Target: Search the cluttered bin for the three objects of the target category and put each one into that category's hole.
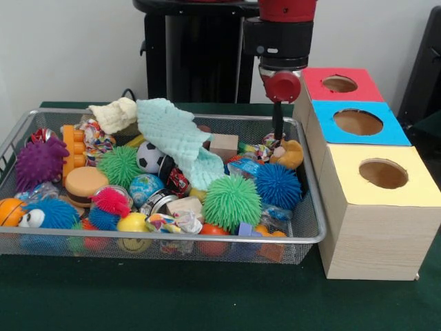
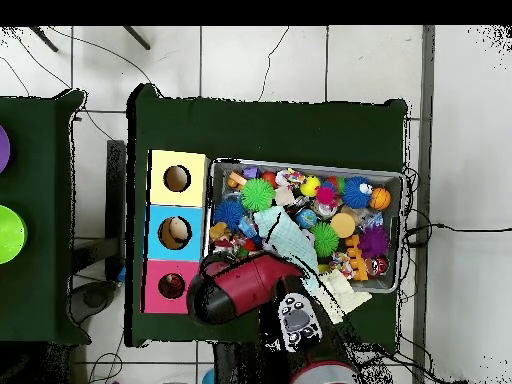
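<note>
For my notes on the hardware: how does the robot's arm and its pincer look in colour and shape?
The arm has a glossy red shell over a black cylindrical section, then a round red knob. Below hangs the pincer, a thin dark stem. From overhead, the arm is a red rounded body with black ends, and a white patch with dark marks sits near the base.

Landmark: mint green cloth (image 1: 176,138), draped over heap centre. Cream cloth (image 1: 114,114) touching its left end. Black-and-white soccer ball (image 1: 149,157) tucked under its lower edge. Green spiky ball (image 1: 231,201) just below its lower tip; blue spiky ball (image 1: 278,185) lower right. Purple spiky ball (image 1: 38,163) well left. Toy burger (image 1: 85,185) lower left. Wooden block (image 1: 224,146) just right. Blue-panelled hole (image 1: 357,122), yellow-panelled hole (image 1: 383,173) far right. Green counter (image 1: 172,296) beneath.
</note>
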You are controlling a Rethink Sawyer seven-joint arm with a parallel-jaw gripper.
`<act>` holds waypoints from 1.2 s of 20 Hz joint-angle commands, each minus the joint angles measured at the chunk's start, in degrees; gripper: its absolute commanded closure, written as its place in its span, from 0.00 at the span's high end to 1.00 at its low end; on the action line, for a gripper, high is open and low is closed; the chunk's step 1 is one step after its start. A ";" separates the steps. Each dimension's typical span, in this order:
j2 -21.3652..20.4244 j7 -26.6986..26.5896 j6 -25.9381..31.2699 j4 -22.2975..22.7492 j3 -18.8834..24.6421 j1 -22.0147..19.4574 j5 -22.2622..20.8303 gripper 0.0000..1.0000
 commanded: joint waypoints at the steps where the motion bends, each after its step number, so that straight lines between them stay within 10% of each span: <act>1: 4.56 5.56 6.29 -8.03 -2.63 -0.22 -3.77 1.00; 24: -0.92 9.22 -1.04 3.01 16.52 -13.12 0.10 1.00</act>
